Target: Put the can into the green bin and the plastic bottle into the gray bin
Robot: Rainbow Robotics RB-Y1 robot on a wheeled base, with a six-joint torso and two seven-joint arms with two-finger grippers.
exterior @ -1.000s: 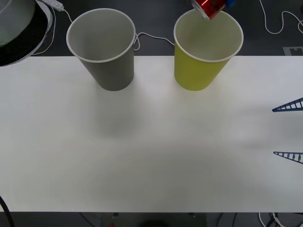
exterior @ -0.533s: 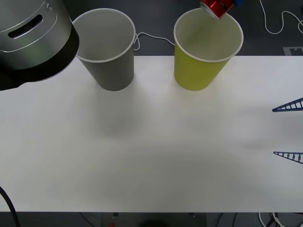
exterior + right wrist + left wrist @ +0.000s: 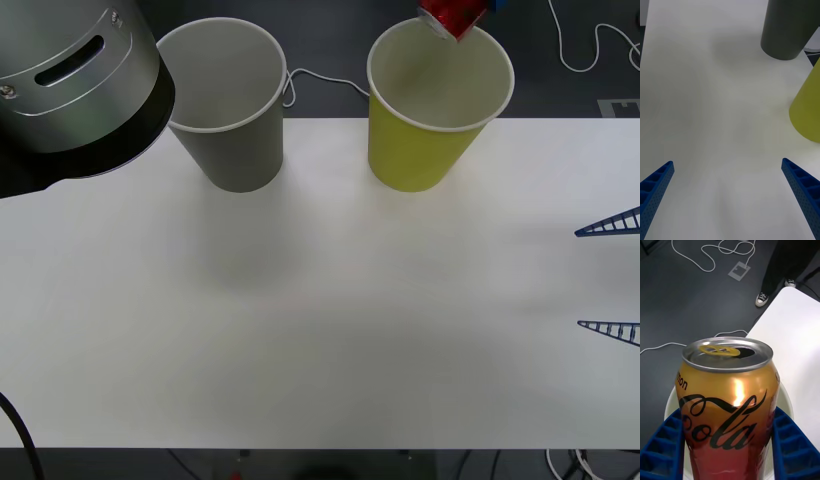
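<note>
**White bench, two bins, can held over the green one**

White bench surface (image 3: 330,320) is seen carrying both bins at its far edge, with dark floor and loose cables behind.

The can (image 3: 455,17) is held tilted above the far rim of the green bin (image 3: 415,150), not yet released; in the left wrist view it is clamped upright between the blue fingers of the left claw (image 3: 728,450), with a white bin rim visible beneath it. Compared with a second ago, the can has been shifted slightly to the right over the bin's mouth, and the left arm's silver housing has been swung into the far-left corner, partly overlapping the gray bin (image 3: 230,130). A drop into the green bin is judged to be imminent, leaving the bottle step undone; no bottle is seen.

The right claw (image 3: 610,275) is parked at the bench's right edge, its fingers spread wide and empty.
</note>
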